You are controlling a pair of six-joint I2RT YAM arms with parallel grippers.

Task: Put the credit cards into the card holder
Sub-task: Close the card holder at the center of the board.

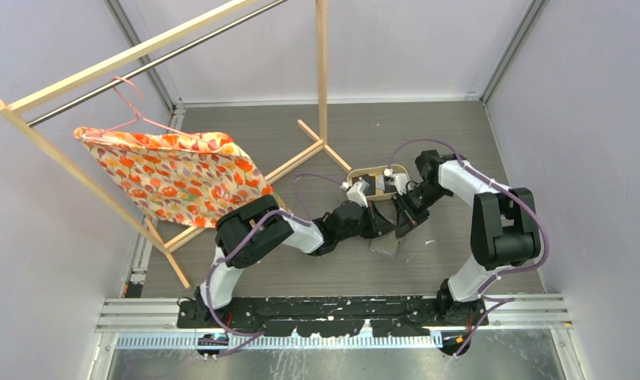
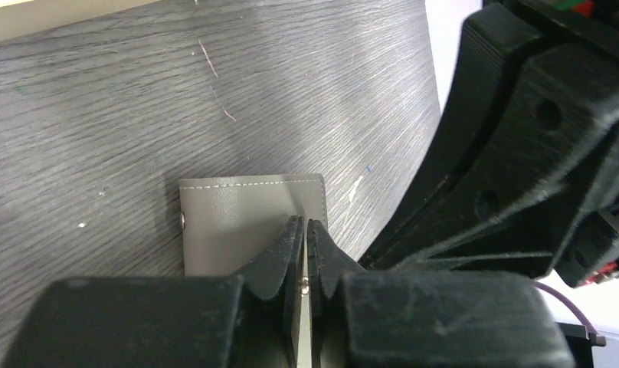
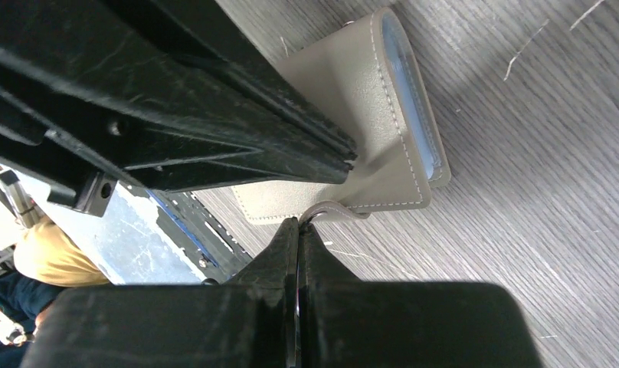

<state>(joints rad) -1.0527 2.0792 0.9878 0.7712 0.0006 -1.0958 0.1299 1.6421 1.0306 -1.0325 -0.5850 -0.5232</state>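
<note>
The grey card holder lies on the dark wood-grain table between both arms. In the left wrist view my left gripper is open a crack, just over the cover of the card holder; a snap stud shows between the jaws. In the right wrist view my right gripper is shut on the small grey strap at the edge of the card holder. The left gripper's black fingers lie across the holder's cover. A pale bluish strip shows along its opened edge; I cannot tell whether it is one of the credit cards or the lining.
An oval light-wood tray stands just behind the grippers, partly covered by both wrists. A wooden clothes rack with a floral cloth on a pink hanger fills the left and back of the table.
</note>
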